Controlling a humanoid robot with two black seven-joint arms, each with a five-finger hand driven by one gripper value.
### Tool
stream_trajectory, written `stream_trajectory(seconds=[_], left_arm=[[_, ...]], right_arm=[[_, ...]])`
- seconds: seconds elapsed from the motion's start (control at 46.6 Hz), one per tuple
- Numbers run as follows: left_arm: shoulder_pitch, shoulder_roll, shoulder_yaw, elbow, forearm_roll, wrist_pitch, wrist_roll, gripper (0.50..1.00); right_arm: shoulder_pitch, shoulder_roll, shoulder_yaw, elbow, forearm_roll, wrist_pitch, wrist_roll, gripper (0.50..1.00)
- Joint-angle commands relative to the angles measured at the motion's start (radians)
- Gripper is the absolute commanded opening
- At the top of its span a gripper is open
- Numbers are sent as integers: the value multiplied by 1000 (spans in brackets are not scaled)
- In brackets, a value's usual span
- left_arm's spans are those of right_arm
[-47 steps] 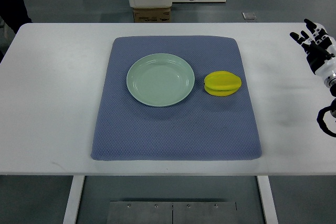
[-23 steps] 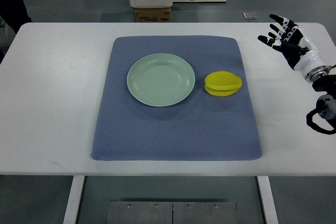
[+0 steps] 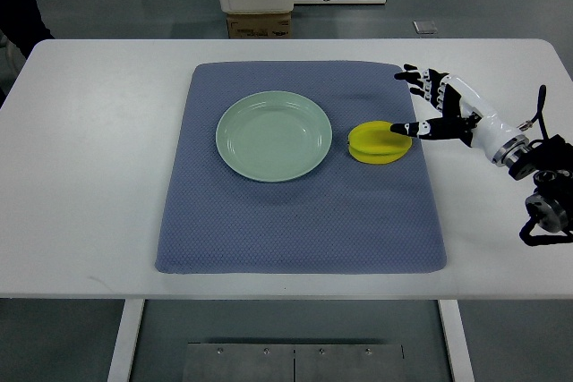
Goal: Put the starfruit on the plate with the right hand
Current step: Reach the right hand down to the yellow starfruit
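Observation:
A yellow starfruit point(image 3: 376, 142) lies on the blue mat point(image 3: 300, 221), just right of the pale green plate point(image 3: 273, 136), which holds nothing. My right hand point(image 3: 421, 103) reaches in from the right edge with its fingers spread. Its thumb tip hovers over the starfruit's right end while the other fingers point past the fruit's far side. The hand holds nothing. The left arm does not show.
The mat covers the middle of a white table point(image 3: 89, 158). Beyond the table's far edge stand a white bin and a cardboard box point(image 3: 260, 24) on the floor.
My right hand has travelled left and toward the table's middle, from the far right corner to the starfruit's right side. The fruit and plate have not moved.

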Motion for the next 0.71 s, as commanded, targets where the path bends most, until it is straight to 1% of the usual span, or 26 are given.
stream_trajectory(seconds=[0.0, 0.193, 0.365, 0.429, 0.58, 0.687], left_arm=[[0, 0, 0, 0, 0, -1, 0, 1000], [0, 0, -1, 0, 0, -1, 0, 1000], [0, 0, -1, 0, 0, -1, 0, 1000], [0, 0, -1, 0, 0, -1, 0, 1000], [0, 0, 0, 0, -1, 0, 0, 1000], [0, 0, 0, 0, -1, 0, 0, 1000]], right_arm=[[4, -1, -25, -1, -32, -26, 6, 983], [50, 1, -150, -1, -78, -154, 12, 952], [92, 12, -291, -1, -78, -245, 33, 943], [101, 15, -316, -1, -78, -259, 33, 939], [103, 32, -324, -4, -78, -260, 32, 935], [103, 33, -325, -6, -78, -260, 29, 914]])
